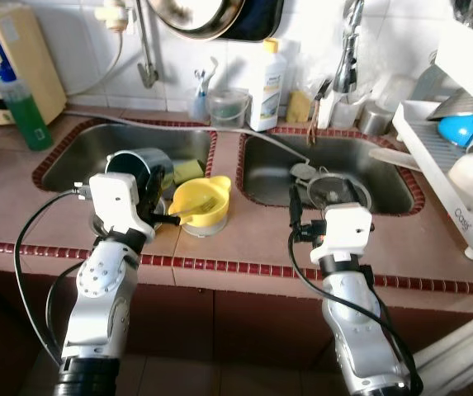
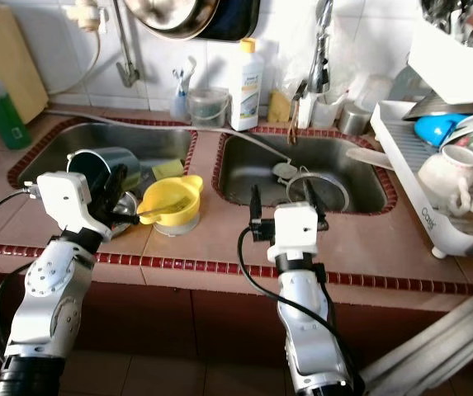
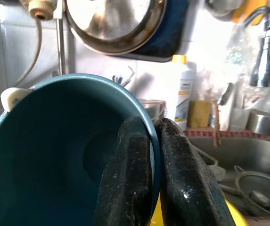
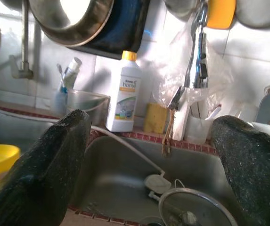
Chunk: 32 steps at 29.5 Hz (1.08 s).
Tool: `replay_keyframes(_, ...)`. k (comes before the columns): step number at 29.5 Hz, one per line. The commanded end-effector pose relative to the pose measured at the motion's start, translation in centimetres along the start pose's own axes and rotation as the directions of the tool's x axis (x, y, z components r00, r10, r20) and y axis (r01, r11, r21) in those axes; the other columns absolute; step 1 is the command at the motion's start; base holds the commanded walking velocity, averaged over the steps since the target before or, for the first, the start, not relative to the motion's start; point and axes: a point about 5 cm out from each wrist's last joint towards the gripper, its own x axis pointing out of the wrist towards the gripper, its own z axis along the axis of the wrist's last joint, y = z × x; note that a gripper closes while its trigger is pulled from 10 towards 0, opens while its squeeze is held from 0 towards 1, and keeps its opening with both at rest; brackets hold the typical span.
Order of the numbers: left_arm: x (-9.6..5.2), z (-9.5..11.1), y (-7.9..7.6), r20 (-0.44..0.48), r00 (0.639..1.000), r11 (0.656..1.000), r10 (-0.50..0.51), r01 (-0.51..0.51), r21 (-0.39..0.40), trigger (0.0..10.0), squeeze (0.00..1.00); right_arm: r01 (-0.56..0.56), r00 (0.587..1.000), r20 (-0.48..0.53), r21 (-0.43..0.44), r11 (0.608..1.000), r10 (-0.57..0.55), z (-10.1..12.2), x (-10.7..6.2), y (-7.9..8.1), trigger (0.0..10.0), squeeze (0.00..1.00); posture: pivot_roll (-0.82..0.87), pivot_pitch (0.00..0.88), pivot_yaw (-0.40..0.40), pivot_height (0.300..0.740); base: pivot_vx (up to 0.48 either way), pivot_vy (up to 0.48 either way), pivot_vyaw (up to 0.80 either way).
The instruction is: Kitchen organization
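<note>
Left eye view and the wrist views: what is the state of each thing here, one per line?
Left gripper: shut on the teal pot's rim.
Right gripper: open, holding nothing.
Teal pot: tilted, held at the left sink.
Yellow cup: upright on the counter.
Detergent bottle: upright, capped.

You are looking at a brightly lit kitchen, with light that seems to come from above and in front of the sinks. The white wall tiles (image 1: 244,62) are washed out, nearly featureless. Glare sits on the hanging round steel pan (image 3: 113,23) and on the chrome tap (image 4: 196,52), whose outline blooms into the wall. The white plastic dish rack (image 1: 451,177) at the right edge is overexposed. Below the brown tiled counter (image 1: 261,239) the cupboard front falls into deep shadow. In the wrist views the near black fingers (image 4: 54,174) are soft and out of focus, and straight lines bow slightly toward the corners.
</note>
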Motion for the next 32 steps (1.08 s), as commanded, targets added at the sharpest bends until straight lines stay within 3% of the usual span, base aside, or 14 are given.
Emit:
replay_keyframes(1, 0.1, 0.5, -0.2, 0.016, 1.0, 1.0, -0.017, 0.017, 0.003, 10.0, 0.0, -0.02, 1.0, 0.006, 0.007, 1.0, 0.02, 0.2, 0.0, 0.5, 10.0, 0.0, -0.2, 0.0, -0.004, 0.74, 0.379, 0.0, 0.0)
replay_keyframes(22, 0.3, 0.7, -0.7, 0.035, 0.999, 0.999, -0.037, 0.038, -0.021, 10.0, 0.0, -0.037, 0.999, 0.006, 0.005, 0.999, 0.037, 0.3, -0.2, 0.4, 10.0, 0.0, -0.21, 0.0, -0.007, 0.74, 0.337, 0.0, 0.0)
replay_keyframes(26, 0.6, 0.8, -0.6, 0.019, 0.999, 0.999, -0.042, 0.042, 0.026, 10.0, 0.0, -0.051, 0.999, 0.002, 0.014, 0.999, 0.051, 0.3, -0.3, 0.6, 10.0, 0.0, -0.21, 0.0, -0.005, 0.74, 0.0, 0.0, 0.0)
replay_keyframes(32, 2.0, 1.5, 0.7, 0.017, 0.998, 0.991, -0.058, 0.056, 0.12, 10.0, 0.0, -0.158, 0.987, -0.017, 0.054, 0.986, 0.159, 0.5, -0.8, 1.9, 10.0, 0.0, -0.21, 0.0, -0.006, 0.74, 0.0, 0.0, 0.0)
